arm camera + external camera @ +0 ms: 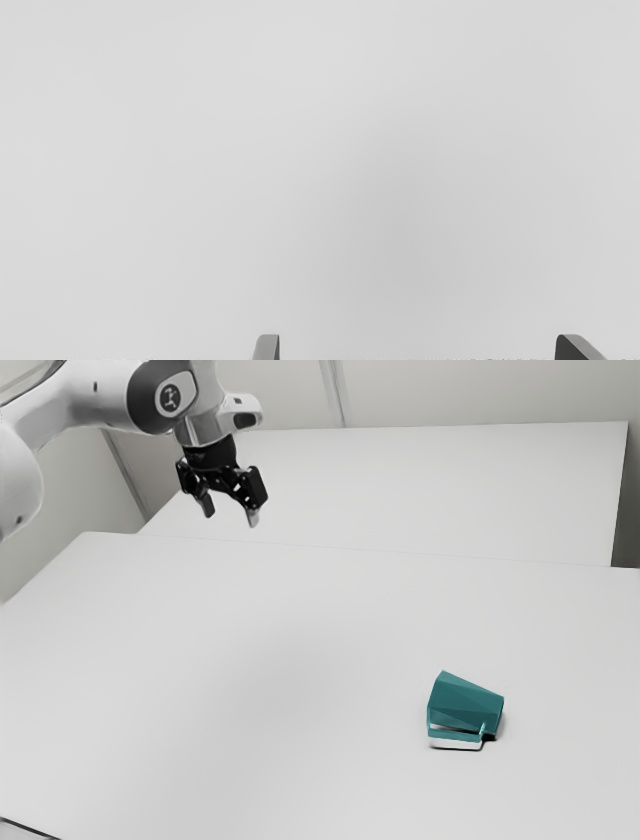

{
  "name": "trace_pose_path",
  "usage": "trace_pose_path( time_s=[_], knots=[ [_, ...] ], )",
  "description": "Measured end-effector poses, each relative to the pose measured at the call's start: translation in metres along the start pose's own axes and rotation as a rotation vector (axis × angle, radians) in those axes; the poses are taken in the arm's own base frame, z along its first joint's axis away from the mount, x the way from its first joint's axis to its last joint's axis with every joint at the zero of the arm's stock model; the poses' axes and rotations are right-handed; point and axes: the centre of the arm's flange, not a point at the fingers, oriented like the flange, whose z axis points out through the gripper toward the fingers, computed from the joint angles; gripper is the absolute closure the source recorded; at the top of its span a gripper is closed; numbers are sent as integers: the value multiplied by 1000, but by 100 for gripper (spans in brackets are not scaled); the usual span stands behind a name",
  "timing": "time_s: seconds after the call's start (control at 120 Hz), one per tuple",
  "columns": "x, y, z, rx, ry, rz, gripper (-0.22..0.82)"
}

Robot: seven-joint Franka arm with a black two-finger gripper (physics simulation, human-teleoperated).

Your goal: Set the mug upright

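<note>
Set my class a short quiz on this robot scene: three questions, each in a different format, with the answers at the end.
1. True or false: the mug lies on its side on the table.
2. The gripper is: (a) shut on the mug; (b) open, away from the mug; (c) pushing the mug's handle.
3. Fill in the colour: the mug is ____.

Key: 1. True. 2. b. 3. Teal.

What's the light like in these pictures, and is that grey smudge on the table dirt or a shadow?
Exterior view: soft, fairly even light on the pale table, a faint grey patch with no hard edge, probably shadow rather than dirt, and a small dark shadow beside the mug. Wrist view: a similar soft grey patch, and the jaws, wide apart, with pale and darker faces.
</note>
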Motion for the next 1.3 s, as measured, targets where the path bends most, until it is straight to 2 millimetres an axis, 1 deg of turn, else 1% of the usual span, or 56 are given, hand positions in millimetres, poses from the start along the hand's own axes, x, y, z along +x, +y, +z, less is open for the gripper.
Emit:
trace_pose_path(
  time_s=[0.1, 0.142, 0.208, 0.308, 0.383, 0.433, 0.55, 0.583, 0.633, 0.683, 0.742, 0.825, 0.875, 0.967, 1.033, 1.158, 1.3],
  knots=[
    [-1, -12, 8, 1, -7, -12, 0],
    [-1, -12, 12, 0, -11, -12, 0],
    [1, -9, 23, -7, -22, -12, 0],
    [-2, 8, 45, -31, -27, -1, 0],
    [-3, 25, 52, -70, -6, 1, 0],
    [-3, 33, 59, -107, 1, -6, 0],
    [9, 44, 87, -194, 1, -46, 0],
    [13, 51, 95, -211, 6, -49, 0],
    [17, 69, 106, -237, 13, -42, 0],
    [16, 87, 123, -266, 19, -42, 0],
    [14, 106, 134, -305, 39, -47, 0],
    [6, 125, 153, -368, 45, -77, 0],
    [1, 131, 161, -393, 49, -95, 0],
    [-16, 144, 177, -420, 58, -113, 0],
    [-21, 158, 181, -445, 76, -122, 0],
    [-25, 192, 188, -479, 98, -117, 0],
    [-25, 216, 202, -498, 113, -129, 0]
  ],
)
